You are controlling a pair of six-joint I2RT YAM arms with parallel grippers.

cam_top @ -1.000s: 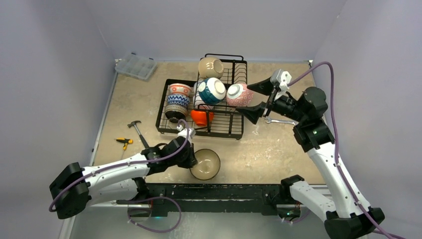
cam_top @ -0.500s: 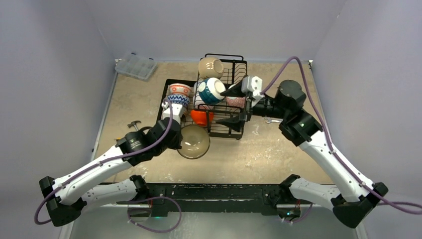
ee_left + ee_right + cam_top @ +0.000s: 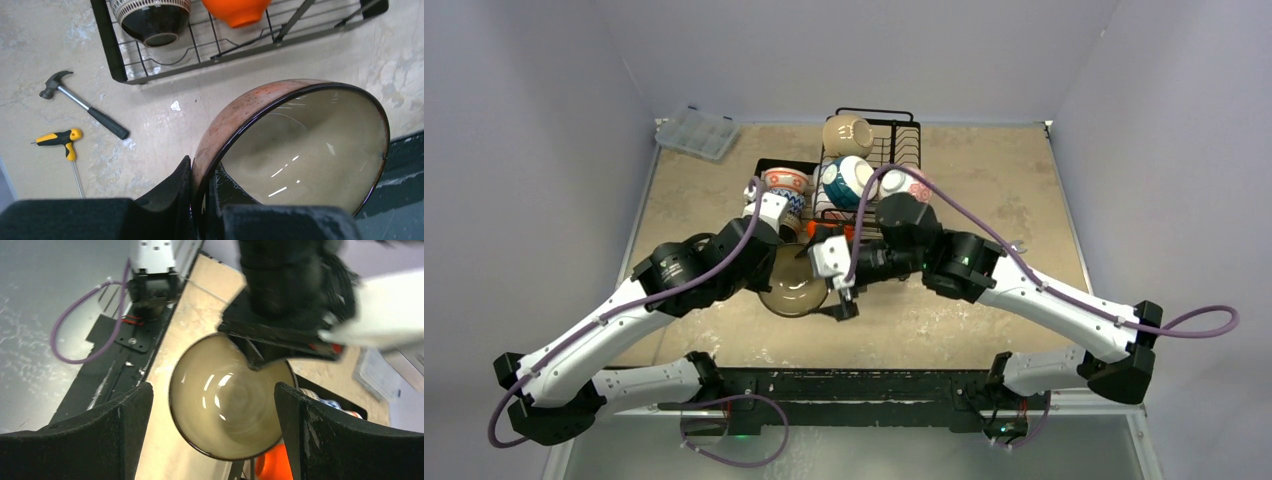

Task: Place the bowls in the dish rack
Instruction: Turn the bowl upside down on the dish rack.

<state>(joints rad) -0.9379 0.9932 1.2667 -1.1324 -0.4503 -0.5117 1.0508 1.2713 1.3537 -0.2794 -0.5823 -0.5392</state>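
Observation:
My left gripper (image 3: 779, 262) is shut on the rim of a tan bowl (image 3: 792, 287) with a cream inside, held tilted above the table just in front of the dish rack (image 3: 749, 225). In the left wrist view one finger presses the bowl (image 3: 300, 150) outside and the other inside, at the left gripper (image 3: 202, 175). My right gripper (image 3: 212, 390) stands open, its fingers either side of the same bowl (image 3: 230, 405) without touching it. The rack holds several bowls: a tan one (image 3: 847, 133), a teal one (image 3: 849, 182), a blue-patterned stack (image 3: 784, 200) and an orange one (image 3: 235, 10).
A clear compartment box (image 3: 696, 132) sits at the back left corner. A hammer (image 3: 82, 102) and a yellow-handled tool (image 3: 60, 137) lie on the table left of the rack. The black base rail (image 3: 854, 385) runs along the near edge.
My left arm has lifted the tan bowl off the table and carried it toward the rack's front. My right arm has swung from beside the rack down to the bowl, jaws wide.

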